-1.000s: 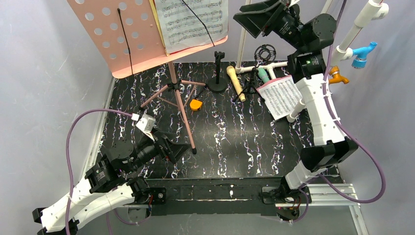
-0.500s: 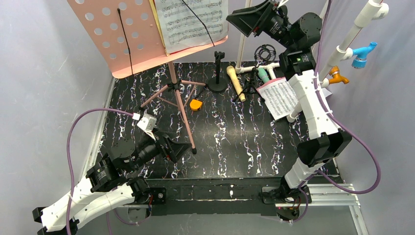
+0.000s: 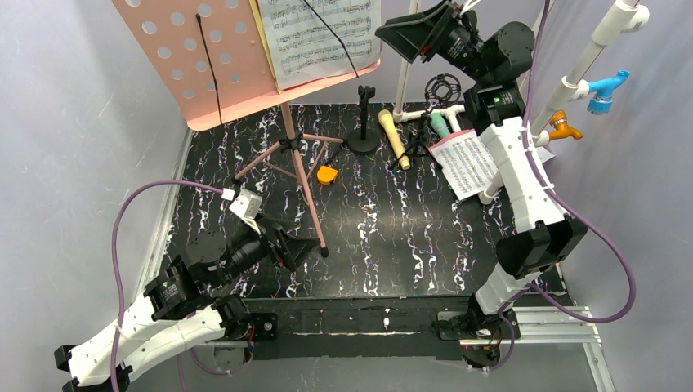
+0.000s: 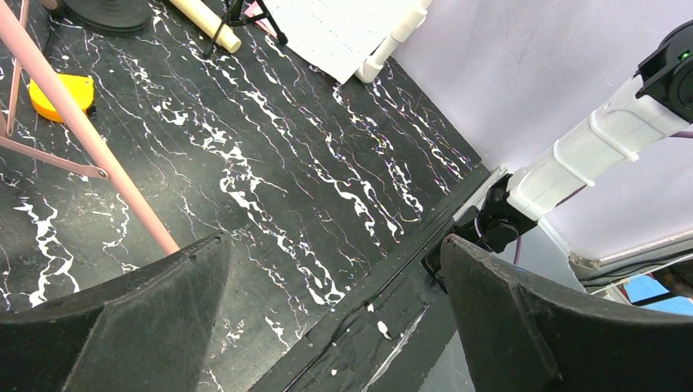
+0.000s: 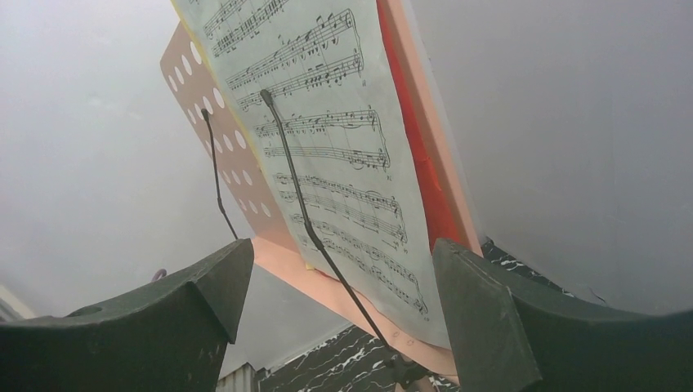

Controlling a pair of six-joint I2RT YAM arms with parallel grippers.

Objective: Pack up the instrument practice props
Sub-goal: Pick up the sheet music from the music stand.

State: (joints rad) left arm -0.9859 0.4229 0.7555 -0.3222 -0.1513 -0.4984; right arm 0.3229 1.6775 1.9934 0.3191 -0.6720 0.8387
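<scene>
Pink perforated music board [image 3: 184, 57] stands on its pink tripod legs [image 3: 288, 159] at the far left of the black marbled table [image 3: 392, 237]. A white music sheet [image 3: 323, 37] rests on its ledge, crossed by a black wire page holder [image 3: 331, 37]. A yellow sheet [image 3: 260, 41] shows as a thin edge at the white one's left side, and the right wrist view shows a red sheet [image 5: 413, 139] behind it. A second wire holder [image 3: 214, 77] lies across the bare perforated part.

The right gripper [image 3: 400, 39] hangs high at the far side, level with the board's right edge and pointing at it. Its claw is wide and holds nothing; in its wrist view the sheets stand framed between its fingers [image 5: 172, 314], apart from them.

The left gripper [image 3: 298, 247] hangs well above the table near the front left, seen from above just beside the foot of one tripod leg. Its claw is also wide and empty, with only the tabletop between the fingers [image 4: 122, 327].

Toward the far right, a beige toy microphone [image 3: 394, 139] lies beside a black round-based stand [image 3: 364, 140]. A teal toy microphone [image 3: 440, 125] lies near a small black tripod [image 3: 418, 145], and a loose printed sheet [image 3: 467, 162] lies beside the white pipe frame [image 3: 572, 73] with its blue fitting [image 3: 609, 90] and orange fitting [image 3: 564, 126]. A small orange object [image 3: 327, 175] lies near the tripod legs.
</scene>
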